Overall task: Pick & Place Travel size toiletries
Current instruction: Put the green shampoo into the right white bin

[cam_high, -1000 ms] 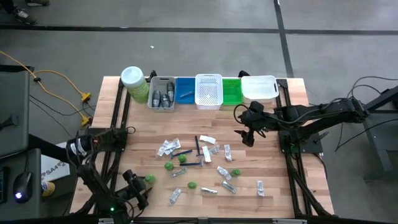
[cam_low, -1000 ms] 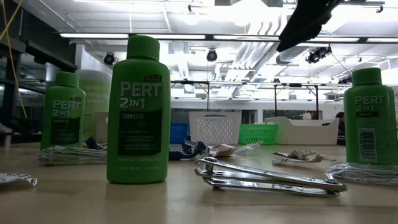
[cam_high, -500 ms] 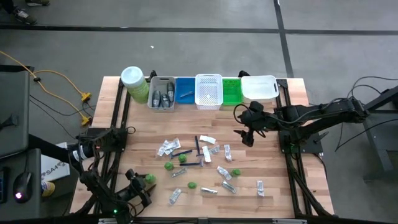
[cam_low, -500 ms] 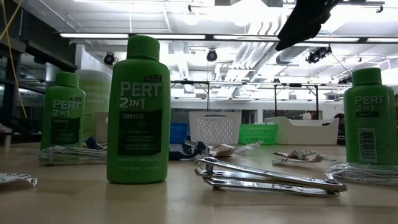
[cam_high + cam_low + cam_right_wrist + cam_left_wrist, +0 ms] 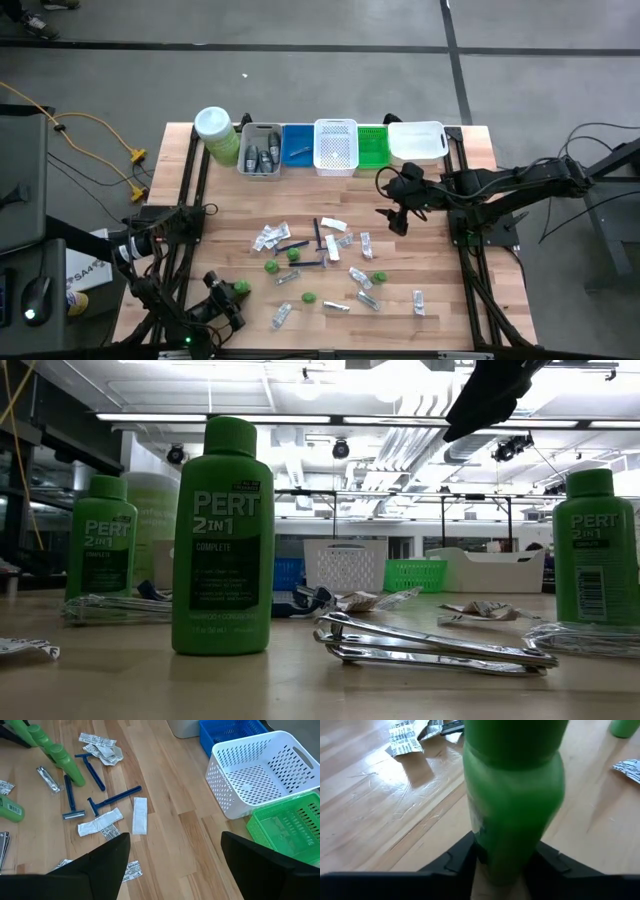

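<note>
High view: wooden table (image 5: 440, 215). Along the far edge, a pale-green jar (image 5: 215, 134), then grey bin (image 5: 260, 150), blue bin (image 5: 297, 145), white basket (image 5: 336, 146), green basket (image 5: 372, 146) and white tub (image 5: 416, 141). Mid-table, a scatter of toiletries: sachets, blue razors (image 5: 319, 240), small green bottles. Left gripper (image 5: 228, 296) at the near-left corner with a green bottle (image 5: 240, 288) between its fingers. Right gripper (image 5: 398, 218) hovers above the far-right edge of the scatter.

Low view: the nearest standing bottle (image 5: 224, 540) reads "PERT 2IN1 COMPLETE"; two more carry the same label. Metal nail clipper (image 5: 430, 644) lies beside it.

Left wrist view: both dark fingers (image 5: 457, 861) press the bottle's sides; its label is unreadable.

Right wrist view: fingers (image 5: 102, 862) spread wide, nothing between them; sachet print illegible.
</note>
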{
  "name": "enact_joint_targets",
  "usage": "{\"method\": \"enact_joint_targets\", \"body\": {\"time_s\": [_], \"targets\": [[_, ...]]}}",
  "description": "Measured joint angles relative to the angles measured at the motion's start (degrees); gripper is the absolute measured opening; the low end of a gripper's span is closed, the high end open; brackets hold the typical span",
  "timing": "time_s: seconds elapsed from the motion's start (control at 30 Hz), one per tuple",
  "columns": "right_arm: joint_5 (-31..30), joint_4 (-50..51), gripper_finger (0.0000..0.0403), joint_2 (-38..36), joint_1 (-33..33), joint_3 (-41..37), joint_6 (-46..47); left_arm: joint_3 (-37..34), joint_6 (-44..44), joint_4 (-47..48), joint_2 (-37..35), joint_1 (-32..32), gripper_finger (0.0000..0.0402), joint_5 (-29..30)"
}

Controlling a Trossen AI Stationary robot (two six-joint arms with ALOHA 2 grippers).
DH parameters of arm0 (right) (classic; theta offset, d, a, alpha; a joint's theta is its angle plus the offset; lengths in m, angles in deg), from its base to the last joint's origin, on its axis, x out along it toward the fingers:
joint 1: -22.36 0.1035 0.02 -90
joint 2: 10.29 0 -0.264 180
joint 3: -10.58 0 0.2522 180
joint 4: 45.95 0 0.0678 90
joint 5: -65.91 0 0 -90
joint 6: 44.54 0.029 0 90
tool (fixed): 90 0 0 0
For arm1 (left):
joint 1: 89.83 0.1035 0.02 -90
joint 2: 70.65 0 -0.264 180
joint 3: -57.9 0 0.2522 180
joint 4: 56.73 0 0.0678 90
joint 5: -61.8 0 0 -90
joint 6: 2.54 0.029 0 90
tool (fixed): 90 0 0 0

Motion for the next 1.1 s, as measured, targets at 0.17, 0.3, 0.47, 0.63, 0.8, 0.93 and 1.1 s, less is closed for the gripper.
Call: {"method": "enact_joint_targets", "body": {"time_s": [0.17,0.3,0.47,0.63,0.8,0.93,1.1], "targets": [[0.02,0.0,0.0306,0.01,0.0,0.0,0.04,-0.04,-0.01,0.5,0.0,0.0,0.0089,0.95],[0.2,-0.36,0.0306,0.05,0.0,-0.02,-0.42,-0.09,-1.3,3.93,-0.65,1.42,0.0089,3.76],[2.69,-4.65,0.0306,1.18,0.0,-0.02,-3.77,-0.09,0.36,12.16,-5.65,5.45,0.0088,5.81],[5.19,-10.39,0.0306,4.21,0.02,-0.06,-7.93,-0.02,5.69,20.61,-14.12,10.02,0.0088,6.57],[5.1,-15.35,0.0306,8.1,0.0,-0.08,-11.94,-0.02,15.45,25.37,-23.36,15.3,0.0088,9.18],[5.15,-20.71,0.0306,10.92,0.0,-0.13,-15.01,-0.02,30.03,22.45,-30.18,20.63,0.0087,12.31],[7.71,-31.65,0.0306,13.58,0.0,-0.06,-19.76,-0.02,53.25,10.12,-35.84,27.07,0.0086,12.63]]}}
